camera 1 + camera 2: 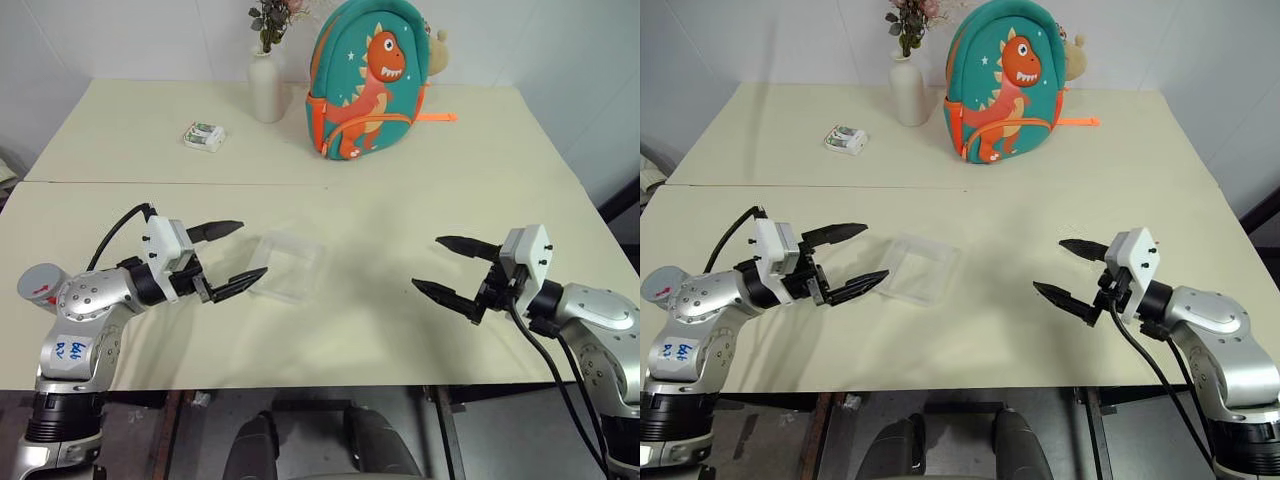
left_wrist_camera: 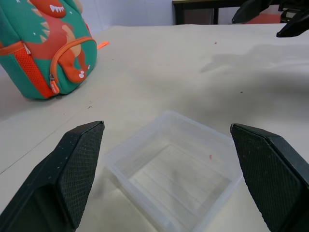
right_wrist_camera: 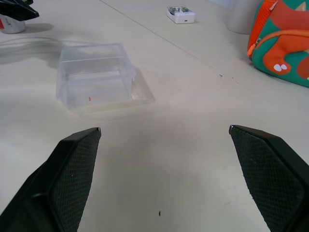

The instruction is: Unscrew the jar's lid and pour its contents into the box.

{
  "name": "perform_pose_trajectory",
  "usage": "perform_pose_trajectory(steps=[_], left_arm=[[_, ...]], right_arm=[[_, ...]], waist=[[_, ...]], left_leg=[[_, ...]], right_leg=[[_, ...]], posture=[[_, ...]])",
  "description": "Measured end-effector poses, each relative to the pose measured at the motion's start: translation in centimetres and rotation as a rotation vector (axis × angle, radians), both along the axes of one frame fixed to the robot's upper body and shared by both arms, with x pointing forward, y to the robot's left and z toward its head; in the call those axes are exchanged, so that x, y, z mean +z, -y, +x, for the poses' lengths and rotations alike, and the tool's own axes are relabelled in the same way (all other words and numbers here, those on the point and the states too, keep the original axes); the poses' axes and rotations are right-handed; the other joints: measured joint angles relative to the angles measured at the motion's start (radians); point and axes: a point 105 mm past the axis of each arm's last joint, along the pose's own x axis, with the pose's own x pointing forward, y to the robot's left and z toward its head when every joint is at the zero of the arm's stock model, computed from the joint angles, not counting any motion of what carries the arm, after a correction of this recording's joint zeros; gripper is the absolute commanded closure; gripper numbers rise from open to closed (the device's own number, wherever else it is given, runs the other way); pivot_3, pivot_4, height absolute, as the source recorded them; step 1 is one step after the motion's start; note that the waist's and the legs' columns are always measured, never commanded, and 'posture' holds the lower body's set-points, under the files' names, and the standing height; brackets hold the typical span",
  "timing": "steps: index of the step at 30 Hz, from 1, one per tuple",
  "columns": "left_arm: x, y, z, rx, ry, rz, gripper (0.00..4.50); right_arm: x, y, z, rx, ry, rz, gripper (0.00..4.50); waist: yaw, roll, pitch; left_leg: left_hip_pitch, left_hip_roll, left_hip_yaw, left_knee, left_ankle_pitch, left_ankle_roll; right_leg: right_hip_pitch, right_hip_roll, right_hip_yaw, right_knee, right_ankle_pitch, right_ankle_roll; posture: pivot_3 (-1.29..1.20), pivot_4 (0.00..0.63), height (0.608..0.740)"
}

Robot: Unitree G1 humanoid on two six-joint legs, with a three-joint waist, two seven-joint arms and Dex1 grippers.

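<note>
The clear plastic box (image 1: 290, 265) lies near the middle of the table and looks empty apart from a tiny red speck. My left gripper (image 1: 252, 248) hovers just left of it, open, its fingers level and pointing at the box (image 2: 174, 179). My right gripper (image 1: 426, 262) is open over bare table well to the box's right, pointing back toward it. The jar stands at the far left by my left elbow, with the grey lid (image 1: 40, 283), marked red, on top. The jar (image 3: 12, 24) is partly seen in the right wrist view. Its contents are hidden.
A teal dinosaur backpack (image 1: 370, 80) and a white vase (image 1: 266, 85) with dried flowers stand at the back of the table. A small white-and-green packet (image 1: 204, 136) lies back left. A seam (image 1: 200, 183) runs across the tabletop behind the box.
</note>
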Motion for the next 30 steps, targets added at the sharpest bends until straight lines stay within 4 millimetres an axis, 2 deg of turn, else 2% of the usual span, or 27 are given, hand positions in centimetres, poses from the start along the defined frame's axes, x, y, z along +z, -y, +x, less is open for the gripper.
perform_pose_trajectory(steps=[5, 10, 13, 17, 21, 25, 30], left_arm=[[0.0, -0.1, -0.1, 0.014, 0.008, 0.000, 0.04], [0.2, -0.5, -1.1, 0.088, 0.046, -0.030, 0.04], [1.2, -1.0, -1.9, 0.199, 0.120, -0.103, 0.04], [2.7, -2.5, -3.8, 0.437, 0.240, -0.188, 0.04], [0.5, -4.0, -6.3, 0.702, 0.191, -0.227, 0.04], [-1.2, -6.9, -8.8, 1.038, 0.153, -0.303, 0.04], [-3.2, -8.0, -10.7, 1.220, 0.080, -0.341, 0.04]], right_arm=[[0.2, -0.9, 0.5, 0.041, 0.003, 0.008, 0.00], [0.1, -1.9, 1.3, 0.090, 0.000, 0.025, 0.00], [0.4, -3.0, 1.9, 0.139, 0.015, 0.039, 0.00], [0.7, -5.1, 2.8, 0.215, 0.022, 0.079, 0.00], [1.4, -6.9, 3.3, 0.298, 0.032, 0.095, 0.00], [1.9, -7.8, 3.6, 0.353, 0.045, 0.105, 0.00], [1.7, -8.0, 4.2, 0.359, 0.045, 0.115, 0.00]], waist=[[0.000, 0.000, 0.000], [-0.004, 0.000, 0.000], [-0.005, 0.000, 0.000], [-0.008, 0.000, 0.000], [-0.018, 0.000, 0.000], [-0.022, -0.002, -0.001], [-0.032, -0.003, -0.002]], left_leg=[[0.000, 0.000, 0.000, 0.002, 0.000, 0.000], [0.000, 0.000, 0.002, 0.003, -0.001, 0.001], [0.000, 0.000, 0.002, 0.003, -0.001, 0.001], [0.000, 0.000, 0.003, 0.005, -0.001, 0.001], [-0.001, 0.000, 0.003, 0.008, -0.002, 0.002], [-0.001, 0.000, 0.003, 0.012, -0.003, 0.003], [-0.001, -0.001, 0.003, 0.012, -0.006, -0.001]], right_leg=[[0.000, 0.000, 0.000, 0.001, 0.000, 0.000], [0.000, 0.000, 0.002, 0.001, 0.001, 0.001], [0.000, 0.000, 0.002, 0.002, 0.001, 0.002], [0.000, 0.000, 0.003, 0.002, 0.005, 0.009], [0.001, 0.000, 0.005, 0.001, 0.005, 0.008], [0.002, 0.000, 0.005, -0.002, 0.003, 0.004], [0.004, 0.000, 0.007, -0.009, 0.006, -0.001]], posture=[[0.00, 0.150, 0.740], [0.00, 0.150, 0.740], [0.00, 0.150, 0.740], [0.00, 0.150, 0.740], [0.00, 0.150, 0.740], [0.00, 0.150, 0.740], [0.00, 0.150, 0.740]])
